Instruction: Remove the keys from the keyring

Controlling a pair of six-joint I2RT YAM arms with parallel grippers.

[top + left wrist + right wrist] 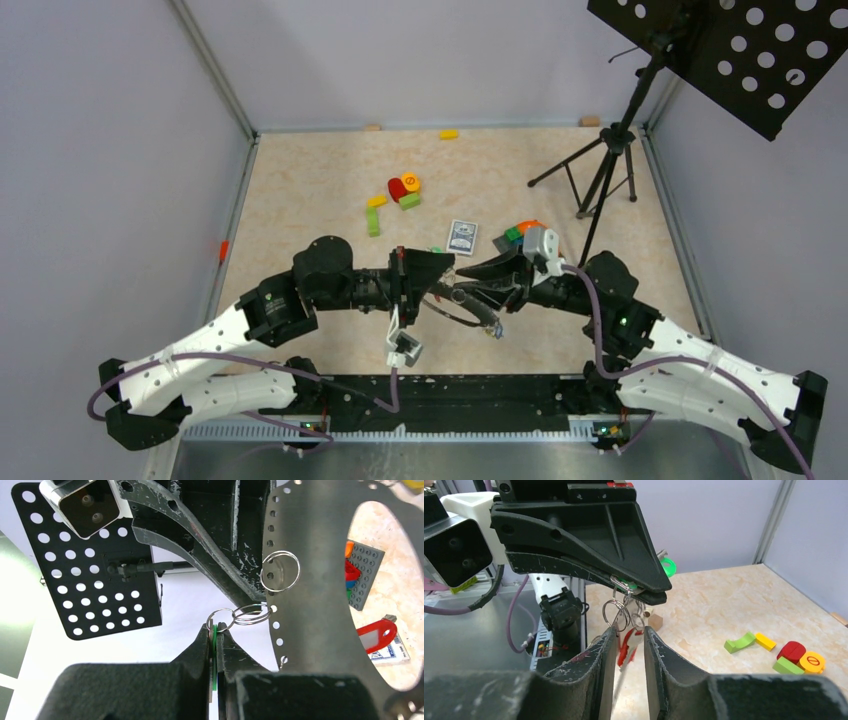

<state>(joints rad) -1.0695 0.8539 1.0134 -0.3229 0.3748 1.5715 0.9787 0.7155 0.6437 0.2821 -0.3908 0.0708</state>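
1. Top external view: the left fingers (430, 268) and the right fingers (495, 275) meet almost tip to tip above the bench (300, 200); the keyring (455, 314) shows as a thin dark arc hanging just below both sets of tips; a playing-card box (462, 236) lies just beyond the tips, and a cluster of toy blocks (402, 190) lies farther beyond the left fingers
2. Left wrist view: the left fingers (195, 655) are pressed together, pinching a green tag (214, 645) that shows edge-on between their tips; small split rings (250, 614) sit just past the tips and hook into holes in the broad grey band of the keyring (310, 605), which curves away to the right of the fingers; one of the right fingers (200, 555) crosses above; a red tag (377, 635) shows through the loop, and whether it hangs or lies flat cannot be told
3. Right wrist view: the right fingers (599, 665) stand spread with a narrow gap, and the red tag (628, 649) hangs in that gap; whether the pads touch it cannot be told; directly above their tips the left fingers (589, 545) clamp the green tag (626, 586), with the split rings (616, 614) dangling from it towards the gap; the toy blocks (791, 652) lie on the bench (704, 605), well off to the right of the fingers
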